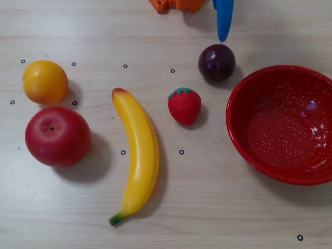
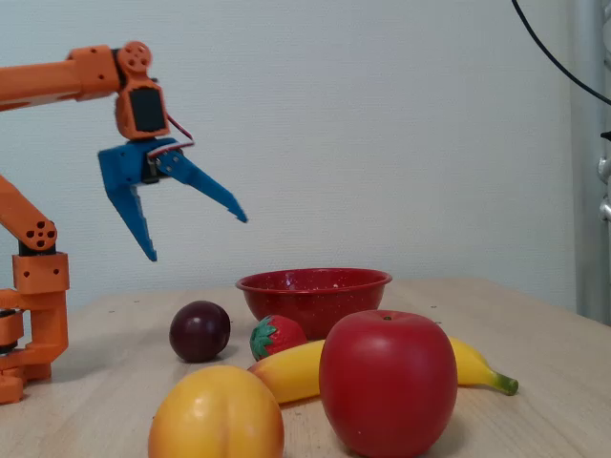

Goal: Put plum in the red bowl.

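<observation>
The dark purple plum (image 1: 216, 62) lies on the wooden table just left of the red bowl's rim in the overhead view; in the fixed view the plum (image 2: 200, 330) sits left of the bowl (image 2: 314, 292). The large speckled red bowl (image 1: 284, 124) is empty. My blue gripper (image 2: 198, 239) hangs open and empty in the air, well above and slightly left of the plum. In the overhead view only one blue finger (image 1: 224, 19) shows, above the plum at the top edge.
A strawberry (image 1: 184, 106), a banana (image 1: 136, 153), a red apple (image 1: 57, 136) and an orange fruit (image 1: 45, 82) lie left of the plum. The orange arm base (image 2: 33, 315) stands at the left in the fixed view.
</observation>
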